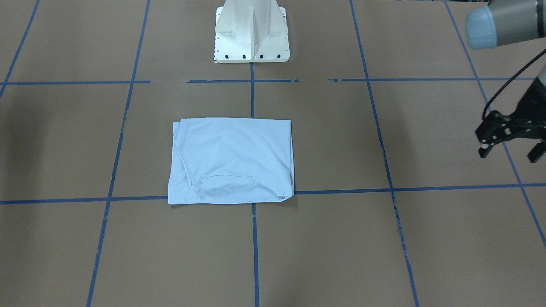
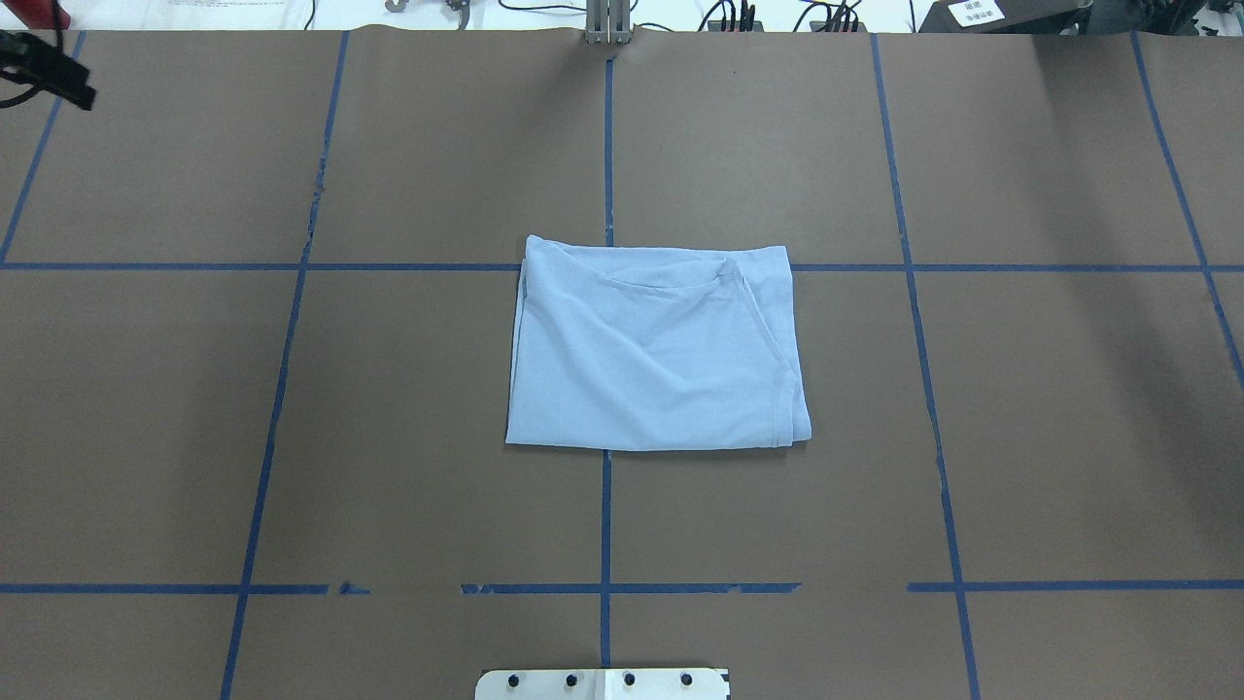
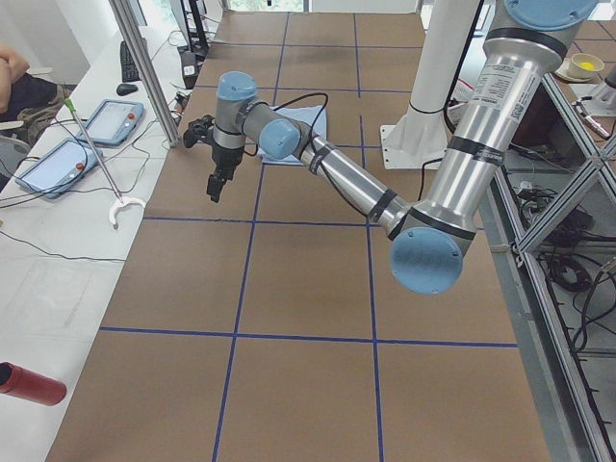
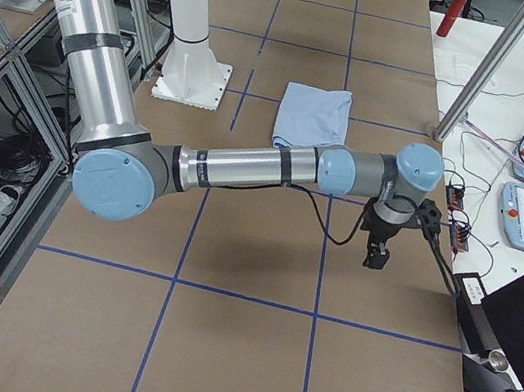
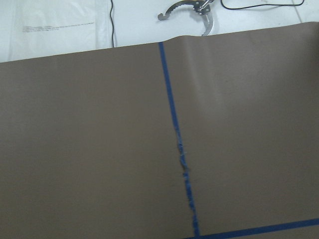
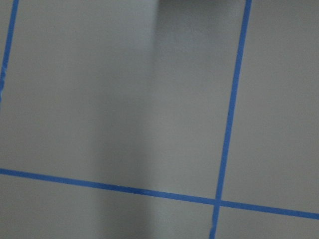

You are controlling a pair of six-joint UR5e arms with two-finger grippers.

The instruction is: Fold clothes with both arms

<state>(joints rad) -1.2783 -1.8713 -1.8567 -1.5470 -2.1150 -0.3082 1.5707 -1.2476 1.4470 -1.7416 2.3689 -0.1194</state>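
The light blue T-shirt (image 1: 232,160) lies folded into a flat rectangle at the table's middle, with one sleeve hem showing on top; it also shows in the overhead view (image 2: 656,345). Its print and neck tag are hidden. My left gripper (image 1: 510,152) hangs open and empty above the table, far to the shirt's side near the operators' edge. The overhead view catches only part of it at the top left corner (image 2: 49,73). My right gripper (image 4: 378,245) shows only in the exterior right view, far from the shirt on the other side. I cannot tell whether it is open or shut.
The white pedestal base (image 1: 251,34) stands behind the shirt. Blue tape lines (image 2: 607,525) grid the brown table. Benches with teach pendants (image 3: 106,120) run along the operators' side. A metal hook tool (image 5: 192,9) lies just past the table's edge.
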